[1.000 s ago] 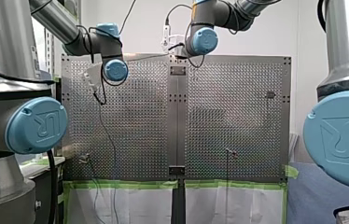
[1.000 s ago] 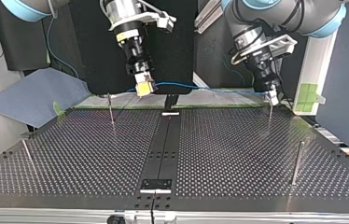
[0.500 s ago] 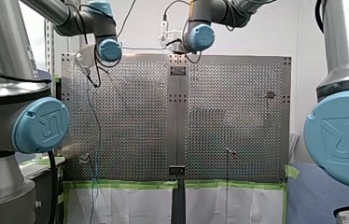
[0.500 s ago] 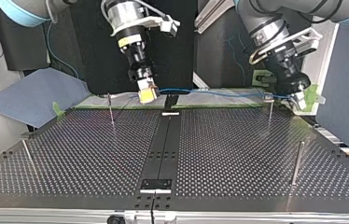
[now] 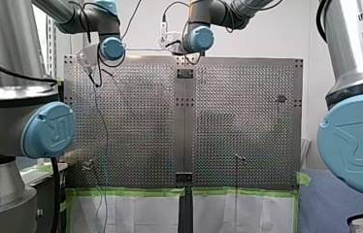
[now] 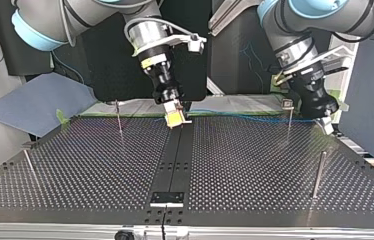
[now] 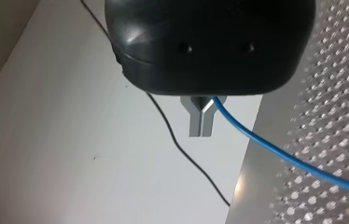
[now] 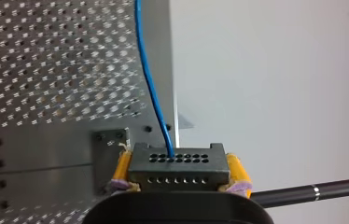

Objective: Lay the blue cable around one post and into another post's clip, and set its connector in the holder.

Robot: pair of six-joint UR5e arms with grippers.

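In the right wrist view my right gripper (image 8: 177,169) is shut on the black connector (image 8: 177,162), yellow pads (image 8: 122,169) on both its sides. The blue cable (image 8: 150,84) leaves the connector's face. In the top view that gripper (image 6: 174,118) is held well off the board, by the untaped end of the dark centre strip (image 6: 175,160), beside a small pale plate (image 6: 187,121). From there the cable (image 6: 245,117) runs taut to my left gripper, well clear of a clip-topped post (image 6: 288,106). The metal fingers (image 7: 201,122) are shut on the cable (image 7: 275,151). The cable does not sit in the clip.
Three more thin posts stand on the perforated table: one (image 6: 118,115) at the far side left of the strip, one (image 6: 27,165) at the top view's left edge, one (image 6: 319,174) near its right edge. A second plate (image 6: 166,197) lies at the strip's other end. Slack cable (image 5: 103,131) hangs over the table.
My right gripper has come up and moved to the top view's right with the connector, by the strip's untaped end. My left gripper has swung further right and higher, past the clip post.
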